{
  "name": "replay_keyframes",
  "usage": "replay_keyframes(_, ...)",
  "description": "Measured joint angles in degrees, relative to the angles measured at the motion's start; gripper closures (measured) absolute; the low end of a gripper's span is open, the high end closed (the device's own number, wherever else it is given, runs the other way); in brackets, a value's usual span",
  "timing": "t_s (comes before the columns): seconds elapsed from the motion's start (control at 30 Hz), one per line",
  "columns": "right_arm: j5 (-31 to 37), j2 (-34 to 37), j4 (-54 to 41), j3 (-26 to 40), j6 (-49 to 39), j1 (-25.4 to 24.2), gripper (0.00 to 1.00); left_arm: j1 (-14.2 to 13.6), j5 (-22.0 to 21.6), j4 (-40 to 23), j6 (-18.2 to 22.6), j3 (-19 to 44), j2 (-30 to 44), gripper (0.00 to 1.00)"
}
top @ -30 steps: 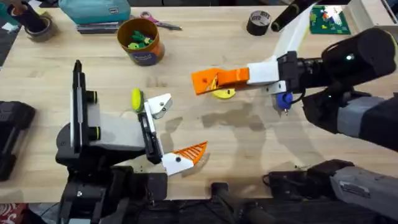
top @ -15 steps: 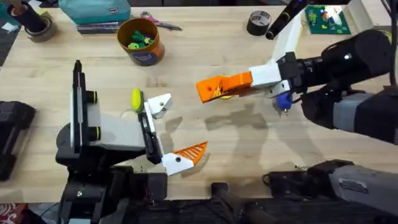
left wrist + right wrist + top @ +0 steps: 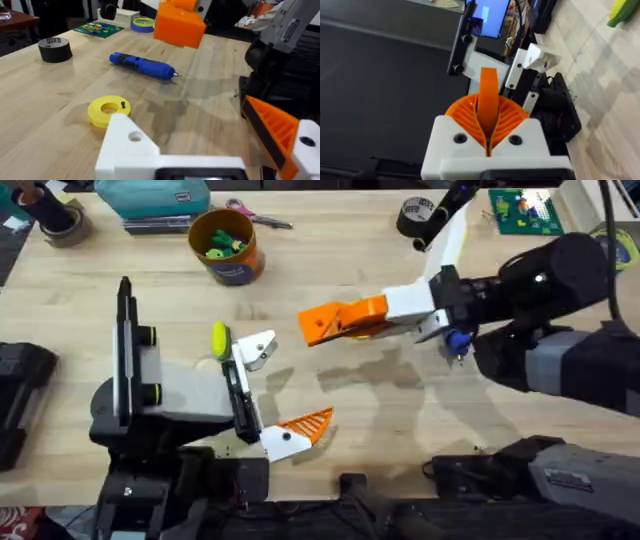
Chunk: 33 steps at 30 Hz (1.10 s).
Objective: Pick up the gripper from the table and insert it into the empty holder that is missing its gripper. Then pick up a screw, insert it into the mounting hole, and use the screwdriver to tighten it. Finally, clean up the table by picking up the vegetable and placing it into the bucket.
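Carrying the gripper (image 3: 325, 323) pinched, the right end effector (image 3: 335, 322) nears the holder (image 3: 255, 348). Left end effector (image 3: 272, 395) spread (screw, screwdriver (image 3: 142, 65), vegetable (image 3: 219, 338) remain).

Bare table (image 3: 400, 400) between tools; bucket (image 3: 226, 246) far edge.

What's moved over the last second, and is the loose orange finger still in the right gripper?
The right gripper has slid left across the table toward the left arm's holder, still over the yellow disc. It stays shut on the orange gripper. The left gripper, screwdriver, vegetable and bucket have not moved.
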Motion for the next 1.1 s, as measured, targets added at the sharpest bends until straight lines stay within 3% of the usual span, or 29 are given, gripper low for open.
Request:
replay_keyframes(0.5, 8.74, 0.0, 0.26, -5.39, -0.76, 3.36, 0.992, 0.0, 0.0, -0.02, 0.0, 0.0, -0.01, 0.015)
replay_keyframes(1.1, 11.36, 5.76, 2.43, -5.73, -3.07, 6.81, 0.992, 0.0, 0.0, -0.02, 0.0, 0.0, -0.01, 0.015)
